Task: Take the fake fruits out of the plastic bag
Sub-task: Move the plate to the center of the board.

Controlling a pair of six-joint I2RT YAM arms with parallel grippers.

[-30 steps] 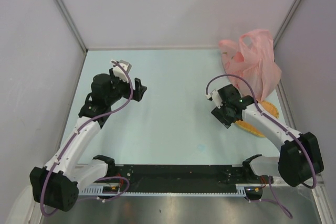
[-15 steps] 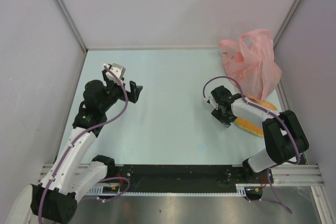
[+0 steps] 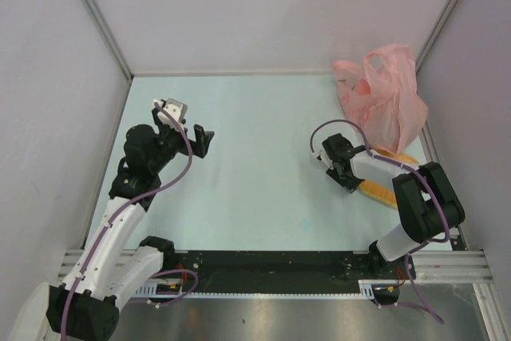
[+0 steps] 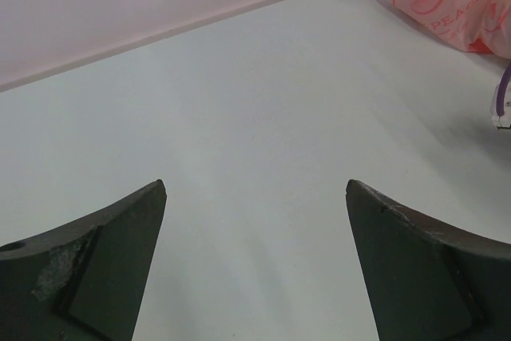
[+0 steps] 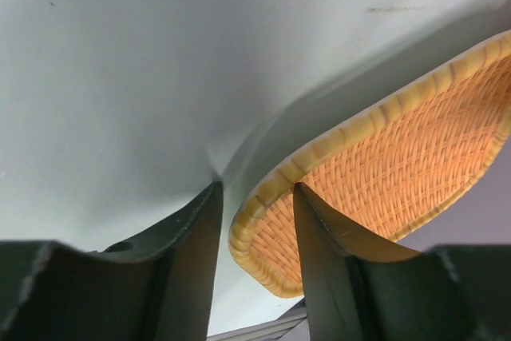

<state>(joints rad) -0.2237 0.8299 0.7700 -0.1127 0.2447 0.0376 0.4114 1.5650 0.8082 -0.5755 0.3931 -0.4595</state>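
Plastic bag [image 3: 383, 97] sits bulging at the far right corner of the desk [image 3: 255, 189]; right jaws stand narrow astride the rim of the woven basket [image 5: 399, 157] (gripping or not, I cannot tell), left jaws spread wide, empty

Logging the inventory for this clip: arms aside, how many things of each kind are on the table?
pink plastic bag: 1
woven orange basket: 1
fake fruits showing outside the bag: 0 (any inside cannot be counted)
Total: 2
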